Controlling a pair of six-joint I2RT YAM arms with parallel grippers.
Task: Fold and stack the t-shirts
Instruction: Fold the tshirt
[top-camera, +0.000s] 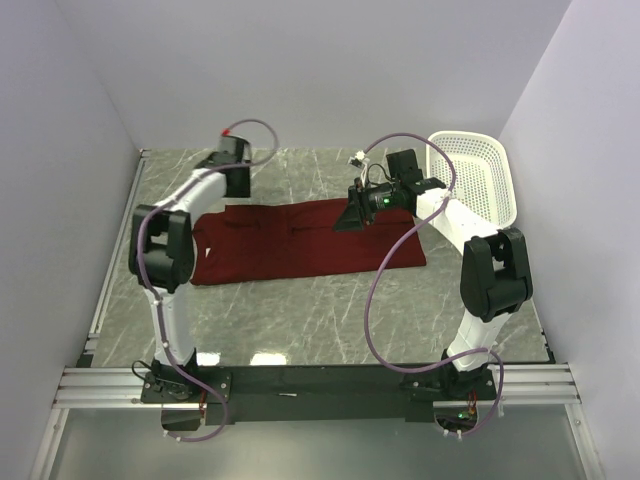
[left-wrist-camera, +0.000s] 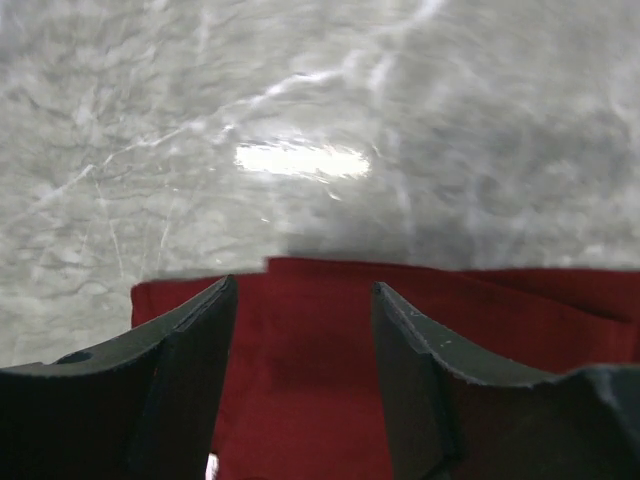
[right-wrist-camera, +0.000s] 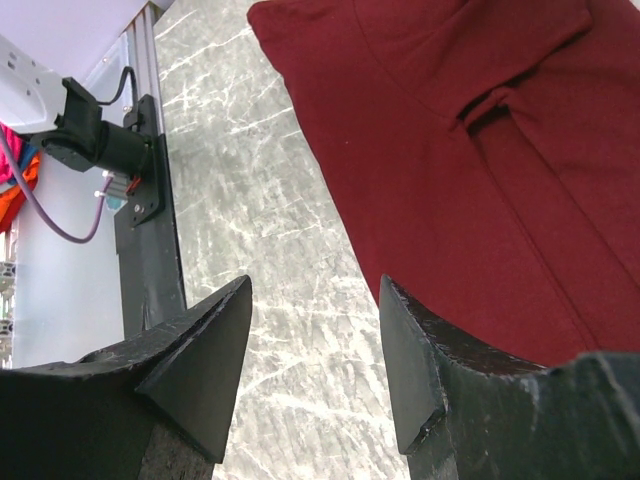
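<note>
- I see the plain maroon t-shirt (top-camera: 300, 240) lying flat mid-tabletop (top-camera: 300, 320), a long, lightly creased band.
- Right jaws stand apart, empty, above its right part.
- Left jaws released, empty, over its far left corner.
- White basket (top-camera: 480, 175) sits far right.

One t-shirt (top-camera: 300, 242), one basket (top-camera: 487, 150), two arms (top-camera: 165, 250) (top-camera: 495, 272)

Left fingers (left-wrist-camera: 180, 380) and right fingers (right-wrist-camera: 190, 370) stand parted.
</note>
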